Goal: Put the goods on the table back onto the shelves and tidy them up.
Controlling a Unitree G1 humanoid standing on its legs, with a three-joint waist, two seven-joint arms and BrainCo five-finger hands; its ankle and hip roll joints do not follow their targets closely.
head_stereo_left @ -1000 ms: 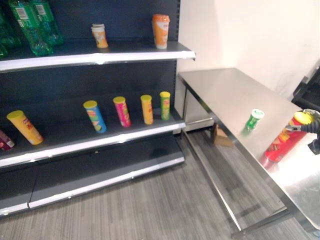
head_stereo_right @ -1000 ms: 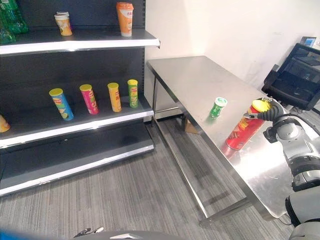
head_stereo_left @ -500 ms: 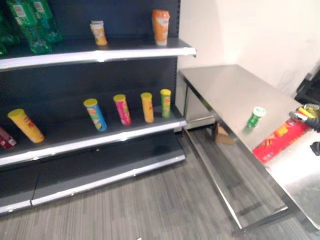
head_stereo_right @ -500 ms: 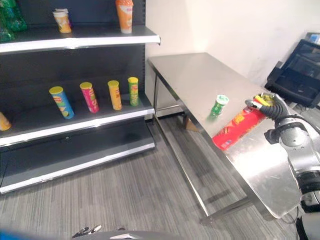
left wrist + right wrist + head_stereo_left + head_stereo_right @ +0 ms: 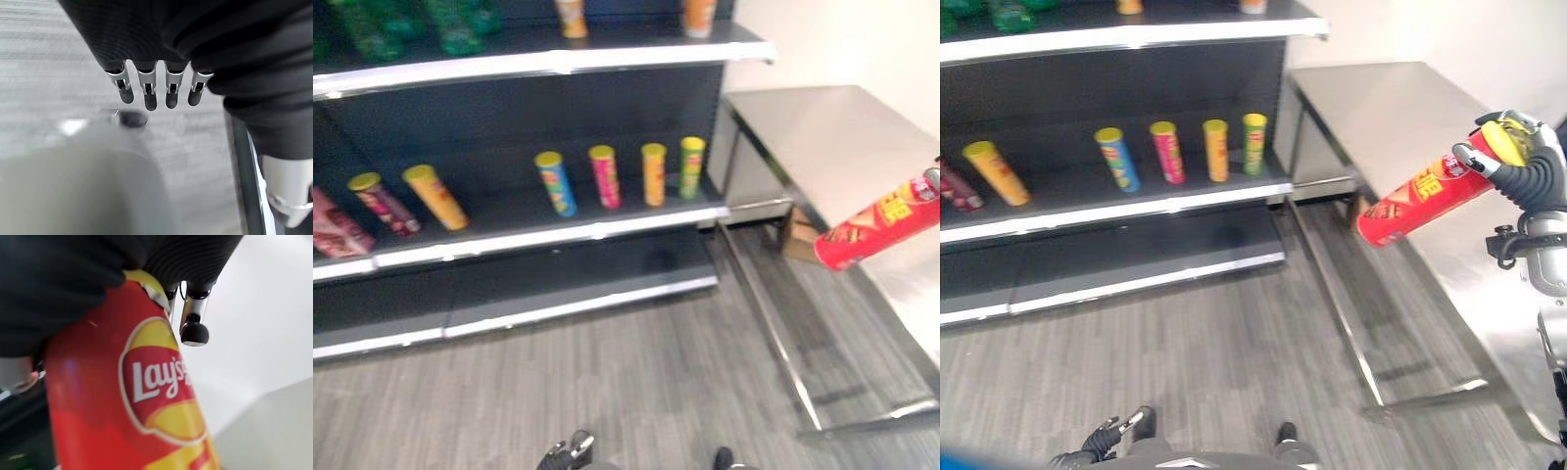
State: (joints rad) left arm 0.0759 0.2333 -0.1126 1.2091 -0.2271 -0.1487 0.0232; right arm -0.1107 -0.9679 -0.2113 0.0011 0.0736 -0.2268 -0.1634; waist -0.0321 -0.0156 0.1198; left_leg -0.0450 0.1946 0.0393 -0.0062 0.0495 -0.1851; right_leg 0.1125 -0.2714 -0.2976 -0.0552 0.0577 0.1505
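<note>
Right hand (image 5: 1528, 166) closed around the yellow-lidded end of the red chip can (image 5: 1425, 196), fingers (image 5: 1489, 162) curled over the lid rim. Can held in the air, clear of the bench (image 5: 1400, 108), between bench and shelves. Long axis tilted, near to lying flat: lid end high in the hand, base end lower and pointing toward the middle shelf (image 5: 1136, 211). Standing there already, a row of cans: blue can (image 5: 1117, 159), pink can (image 5: 1167, 152), orange can (image 5: 1215, 150) and green can (image 5: 1253, 143), all more or less upright. Free space on the shelf board left of the blue one. Probably necessary to swing the can base-first toward the shelf and turn it upright before setting down. Left hand (image 5: 156, 88) low over the floor, fingers straight and relaxed, holding nothing, farther from the job.
</note>
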